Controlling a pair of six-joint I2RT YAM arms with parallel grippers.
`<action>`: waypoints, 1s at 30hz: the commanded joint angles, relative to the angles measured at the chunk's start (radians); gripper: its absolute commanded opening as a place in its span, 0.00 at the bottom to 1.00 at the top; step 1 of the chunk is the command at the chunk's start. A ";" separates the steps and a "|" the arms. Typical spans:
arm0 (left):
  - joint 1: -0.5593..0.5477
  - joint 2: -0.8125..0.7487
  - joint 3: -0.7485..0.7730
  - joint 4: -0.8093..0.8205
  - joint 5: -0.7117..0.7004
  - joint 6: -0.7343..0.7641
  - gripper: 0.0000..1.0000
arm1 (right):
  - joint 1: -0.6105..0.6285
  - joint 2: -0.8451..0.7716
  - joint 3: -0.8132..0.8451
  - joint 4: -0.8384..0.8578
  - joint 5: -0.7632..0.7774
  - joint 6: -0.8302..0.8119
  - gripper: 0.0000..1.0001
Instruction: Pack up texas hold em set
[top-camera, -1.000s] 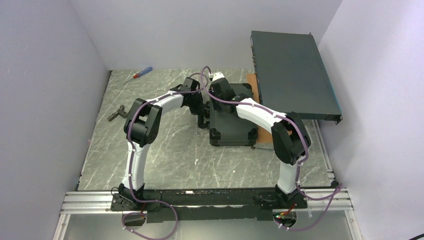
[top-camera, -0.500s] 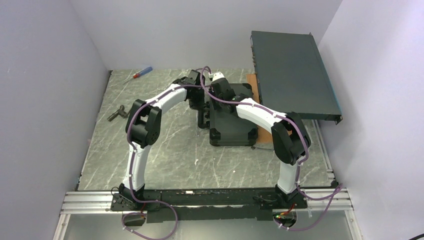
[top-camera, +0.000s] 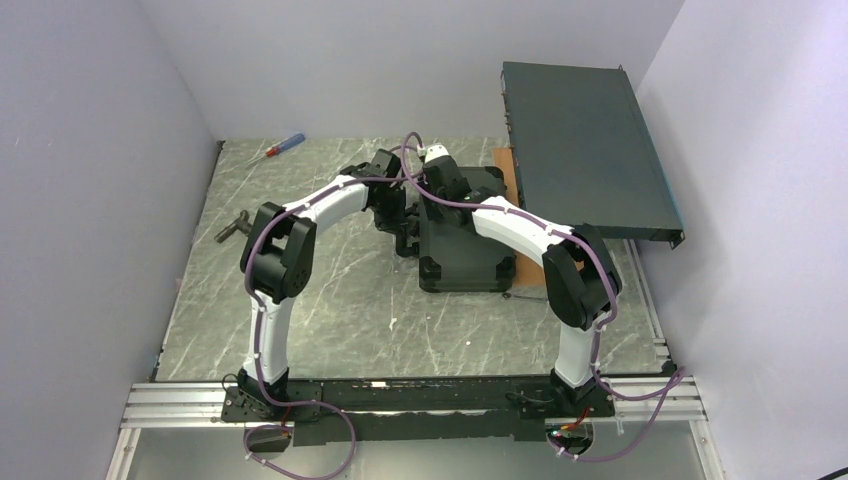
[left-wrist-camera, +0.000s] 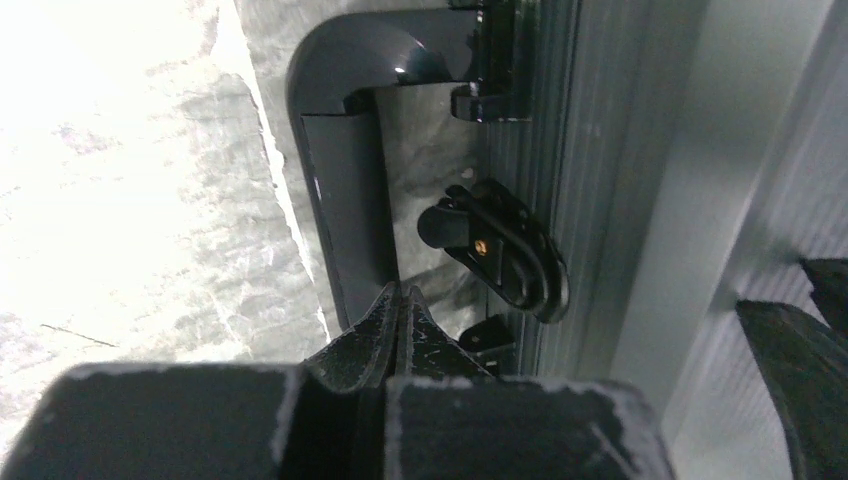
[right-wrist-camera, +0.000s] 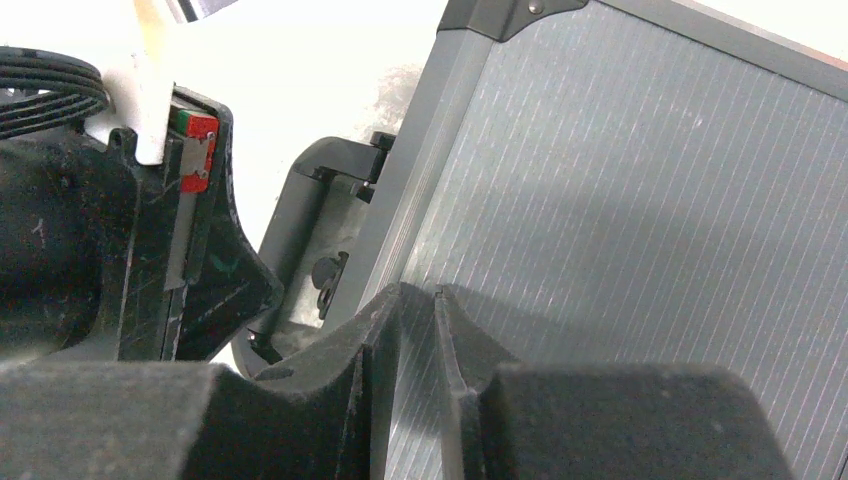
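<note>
Bases of the 2 arms sit bolted to the rail (top-camera: 420, 395) at the near edge, and both arms arch over the marble-patterned table (top-camera: 330, 310) to meet at the case (top-camera: 462, 250). The case lies flat near the middle of the table, a bit right of centre, with its lid down.

The left gripper (top-camera: 402, 228) is down at the case's left side, where the black handle (left-wrist-camera: 335, 200) sticks out. In the left wrist view the left gripper (left-wrist-camera: 398, 297) has its fingers pressed tight together with nothing between them. The tips sit right at the handle's bar, between it and the case wall; I cannot tell if they touch it. Just beyond them a black latch (left-wrist-camera: 505, 255) hangs on the ribbed wall, and I cannot tell whether it is fastened.

The right gripper (top-camera: 438, 190) is over the far left part of the lid (right-wrist-camera: 620, 200). In its own view the right gripper (right-wrist-camera: 418, 297) shows only a narrow slit between the fingers, gripping nothing, low over the lid's left edge.

A small dark metal piece (top-camera: 235, 227) lies at the left of the table. Farther back a rack box (top-camera: 590, 140) fills the right corner, with a brown mat (top-camera: 506, 163) showing between it and the case, and a screwdriver (top-camera: 285, 146) lies at the far left.
</note>
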 joint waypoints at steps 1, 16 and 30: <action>-0.016 -0.055 0.004 0.035 0.034 0.013 0.00 | 0.015 0.111 -0.060 -0.180 -0.101 0.009 0.22; -0.016 0.070 0.103 0.018 0.023 0.025 0.00 | 0.016 0.106 -0.064 -0.178 -0.101 0.007 0.22; -0.016 0.123 0.045 0.066 0.037 -0.006 0.00 | 0.015 0.117 -0.061 -0.178 -0.109 0.008 0.22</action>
